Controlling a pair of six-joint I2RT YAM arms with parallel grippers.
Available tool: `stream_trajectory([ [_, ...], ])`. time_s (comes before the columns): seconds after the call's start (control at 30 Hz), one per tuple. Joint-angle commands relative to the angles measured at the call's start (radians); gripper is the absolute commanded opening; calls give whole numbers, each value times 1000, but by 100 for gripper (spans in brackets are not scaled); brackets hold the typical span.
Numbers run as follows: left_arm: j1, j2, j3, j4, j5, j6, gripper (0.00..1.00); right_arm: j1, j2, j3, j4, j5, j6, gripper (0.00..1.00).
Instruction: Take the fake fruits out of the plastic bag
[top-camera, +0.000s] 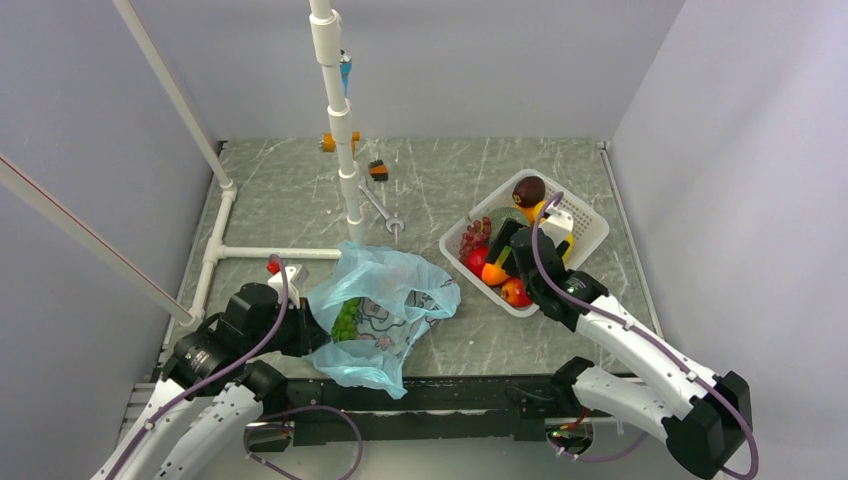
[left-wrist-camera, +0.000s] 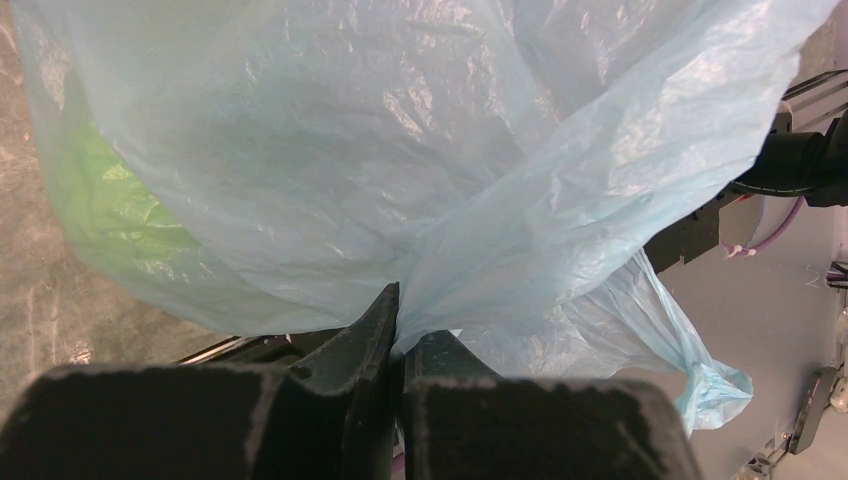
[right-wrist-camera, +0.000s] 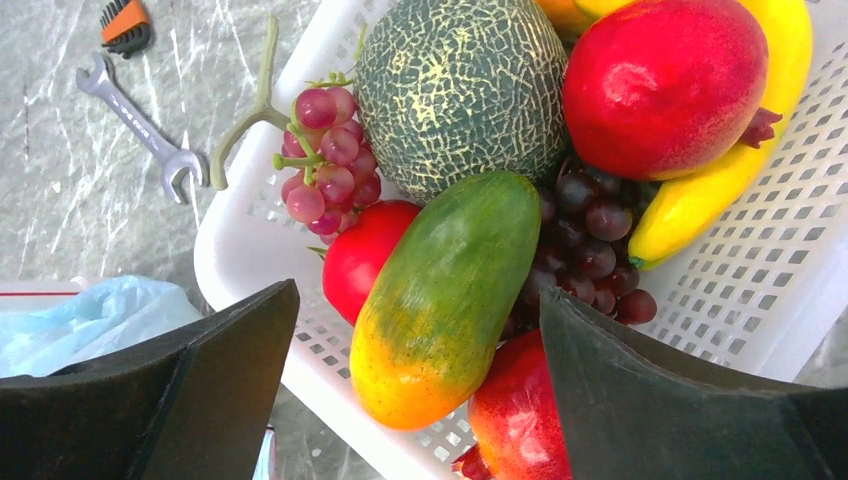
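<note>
The mango (right-wrist-camera: 445, 295) lies in the basket (right-wrist-camera: 760, 300) beneath the right gripper (right-wrist-camera: 418, 300), fingers (right-wrist-camera: 200, 400) apart, while the left gripper (left-wrist-camera: 400, 305) pinches the plastic bag (top-camera: 400, 290), green grapes (top-camera: 345, 318) inside.

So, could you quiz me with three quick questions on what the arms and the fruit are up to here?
1. True or false: the left gripper is shut on the plastic bag.
2. Where does the orange-green mango lie? A in the bag; B in the white basket; C in the left gripper.
3. Fill in: the right gripper hangs over the basket with its jaws ____.
Key: 1 true; 2 B; 3 open.
</note>
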Motion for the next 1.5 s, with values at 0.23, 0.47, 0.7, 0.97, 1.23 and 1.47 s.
stream_trajectory([
  [0.23,3,5,-1,36,15,19,10,41,-73,12,269,-475,-297,92],
  [0.47,3,6,-1,34,12,16,10,348,-1,58,372,-507,-406,90],
  [0.7,4,7,-1,35,12,17,10,567,91,103,441,-509,-487,87],
  [0.97,4,5,-1,35,12,18,10,725,270,164,442,-505,-560,81],
  [1.23,4,5,-1,35,13,18,10,760,492,263,366,-249,-580,63],
  [1.47,3,3,-1,34,14,17,10,763,617,259,484,-64,-583,63],
])
